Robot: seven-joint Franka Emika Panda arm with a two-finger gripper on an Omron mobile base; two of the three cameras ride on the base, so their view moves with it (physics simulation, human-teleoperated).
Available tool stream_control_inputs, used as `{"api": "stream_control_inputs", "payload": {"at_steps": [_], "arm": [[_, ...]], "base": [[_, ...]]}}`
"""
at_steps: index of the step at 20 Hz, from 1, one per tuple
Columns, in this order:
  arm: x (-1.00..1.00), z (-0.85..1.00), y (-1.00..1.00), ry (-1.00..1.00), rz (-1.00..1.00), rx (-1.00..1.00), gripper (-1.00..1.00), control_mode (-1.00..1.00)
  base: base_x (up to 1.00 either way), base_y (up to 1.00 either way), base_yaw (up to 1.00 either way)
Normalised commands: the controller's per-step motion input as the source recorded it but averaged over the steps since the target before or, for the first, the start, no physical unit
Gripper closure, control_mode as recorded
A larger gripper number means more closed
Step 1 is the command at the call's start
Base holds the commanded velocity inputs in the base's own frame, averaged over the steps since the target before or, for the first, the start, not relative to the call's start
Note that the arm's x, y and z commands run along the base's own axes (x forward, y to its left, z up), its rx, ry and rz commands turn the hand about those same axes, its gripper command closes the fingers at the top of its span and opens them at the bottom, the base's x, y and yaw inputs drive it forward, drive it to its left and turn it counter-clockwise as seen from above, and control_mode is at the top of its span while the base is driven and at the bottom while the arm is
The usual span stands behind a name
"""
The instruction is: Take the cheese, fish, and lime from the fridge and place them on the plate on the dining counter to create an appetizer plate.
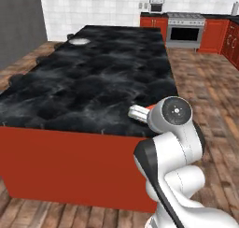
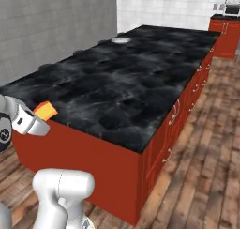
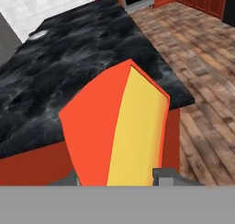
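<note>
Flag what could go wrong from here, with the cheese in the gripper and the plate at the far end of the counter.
1. The plate sits at the far end of the dining counter, while the cheese is held near the close edge; the arm alone likely cannot reach, so the base may need to drive.
2. The gripper holds a tapered wedge; it could slip during travel.
3. The cheese rides low beside the counter edge and could clip it.
</note>
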Motion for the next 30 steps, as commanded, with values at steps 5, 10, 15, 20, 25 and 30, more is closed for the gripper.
{"api": "stream_control_inputs", "payload": {"at_steps": [5,10,15,20,25,30], "arm": [[0.0,0.0,0.0,0.0,0.0,0.0,1.0,1.0],[0.0,0.0,0.0,0.0,0.0,0.0,1.0,1.0],[0.0,0.0,0.0,0.0,0.0,0.0,1.0,1.0],[0.0,0.0,0.0,0.0,0.0,0.0,1.0,1.0],[0.0,0.0,0.0,0.0,0.0,0.0,1.0,1.0],[0.0,0.0,0.0,0.0,0.0,0.0,1.0,1.0]], "base": [[0.01,1.0,0.0],[0.0,1.0,-0.04],[0.1,1.0,-0.16],[0.08,1.0,-0.18],[0.21,1.0,-0.23],[0.4,1.0,-0.31]]}}
